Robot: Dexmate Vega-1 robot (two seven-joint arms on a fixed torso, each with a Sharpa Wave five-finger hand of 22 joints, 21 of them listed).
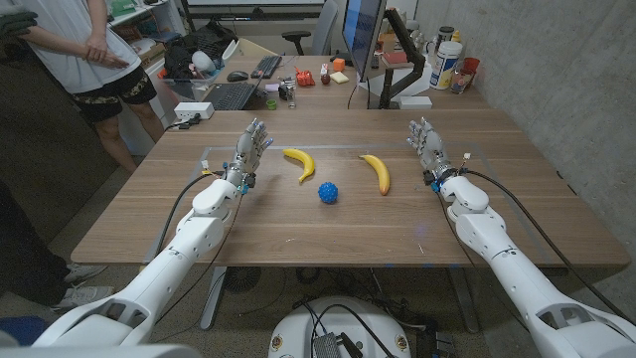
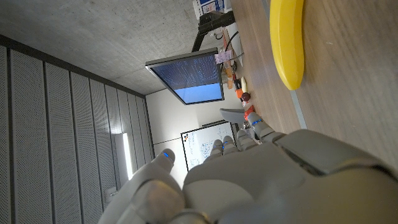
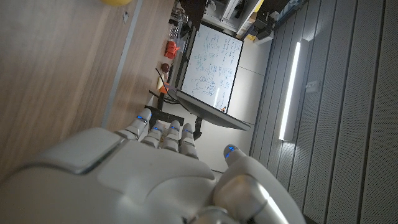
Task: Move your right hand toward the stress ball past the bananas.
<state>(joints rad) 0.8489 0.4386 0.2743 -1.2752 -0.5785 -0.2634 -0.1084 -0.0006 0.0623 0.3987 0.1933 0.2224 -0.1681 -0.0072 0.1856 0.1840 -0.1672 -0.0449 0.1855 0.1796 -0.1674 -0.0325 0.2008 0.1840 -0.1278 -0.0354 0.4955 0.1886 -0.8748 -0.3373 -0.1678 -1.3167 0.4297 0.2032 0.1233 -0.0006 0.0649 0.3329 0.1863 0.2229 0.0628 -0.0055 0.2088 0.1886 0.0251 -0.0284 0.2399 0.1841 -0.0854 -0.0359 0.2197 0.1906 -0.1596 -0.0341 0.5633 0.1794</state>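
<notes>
A blue spiky stress ball (image 1: 328, 192) lies on the wooden table (image 1: 298, 224), between two yellow bananas. One banana (image 1: 300, 163) is left of the ball, the other banana (image 1: 376, 172) right of it. My right hand (image 1: 427, 147) hovers edge-down well above the table at the right, fingers apart and holding nothing, a short way right of the right banana. My left hand (image 1: 250, 149) hovers the same way left of the left banana, empty. In the left wrist view the banana (image 2: 287, 40) shows beyond my left hand (image 2: 249, 180). My right hand (image 3: 155, 180) shows in its own wrist view with a banana tip (image 3: 115, 2).
At the table's far edge stand a monitor (image 1: 363, 35), a keyboard (image 1: 231, 95), small items (image 1: 308, 78) and bottles (image 1: 449, 65). A person (image 1: 89, 50) stands at the far left corner. A concrete wall (image 1: 586, 89) runs along the right side.
</notes>
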